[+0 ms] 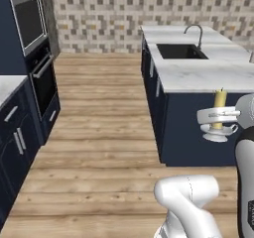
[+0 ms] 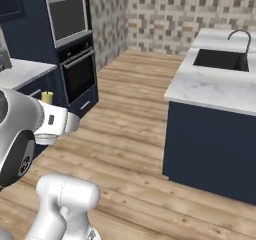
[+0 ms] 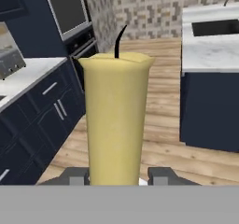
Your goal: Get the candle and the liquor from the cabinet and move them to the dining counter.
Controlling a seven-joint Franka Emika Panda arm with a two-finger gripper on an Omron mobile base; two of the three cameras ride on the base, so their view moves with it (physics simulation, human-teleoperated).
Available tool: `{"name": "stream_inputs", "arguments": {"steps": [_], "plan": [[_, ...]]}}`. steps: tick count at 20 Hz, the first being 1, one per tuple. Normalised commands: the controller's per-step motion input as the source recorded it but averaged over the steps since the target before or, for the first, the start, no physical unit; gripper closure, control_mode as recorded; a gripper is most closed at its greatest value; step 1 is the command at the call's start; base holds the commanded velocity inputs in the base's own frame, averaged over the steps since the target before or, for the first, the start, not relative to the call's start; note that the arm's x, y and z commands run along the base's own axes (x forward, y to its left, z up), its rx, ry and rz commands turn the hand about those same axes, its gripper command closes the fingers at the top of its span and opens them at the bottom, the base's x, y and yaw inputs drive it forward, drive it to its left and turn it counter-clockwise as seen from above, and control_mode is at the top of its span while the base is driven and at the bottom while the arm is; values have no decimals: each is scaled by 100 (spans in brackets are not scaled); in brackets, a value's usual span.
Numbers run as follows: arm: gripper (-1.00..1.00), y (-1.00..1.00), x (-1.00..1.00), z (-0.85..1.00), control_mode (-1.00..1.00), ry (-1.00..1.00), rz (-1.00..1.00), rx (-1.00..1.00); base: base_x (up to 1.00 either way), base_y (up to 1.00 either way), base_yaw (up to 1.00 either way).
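My gripper is shut on the candle, a pale-yellow cylinder with a black wick, held upright between the two fingertips. From the left base view the candle and its white saucer hang in the gripper in front of the navy side of the dining counter, below its marble top. The candle's top peeks above the white hand. The dining counter lies to the right. The liquor is out of view. A navy corner shows top left; I cannot tell if it is the cabinet.
A black sink with a curved faucet sits in the island. A built-in oven stack and navy base cabinets under a marble worktop line the left. Wood floor runs between them.
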Motion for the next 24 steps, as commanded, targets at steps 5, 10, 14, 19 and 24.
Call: {"name": "stream_inputs", "arguments": {"steps": [5, 10, 14, 19, 24], "plan": [[100, 0, 0, 0, 100, 0, 0, 0, 11, -82, 0], [100, 0, 0, 0, 100, 0, 0, 0, 12, -81, 0], [100, 0, 0, 0, 100, 0, 0, 0, 14, -81, 0], [100, 0, 0, 0, 100, 0, 0, 0, 16, -80, 0], [100, 0, 0, 0, 100, 0, 0, 0, 17, -80, 0]]}}
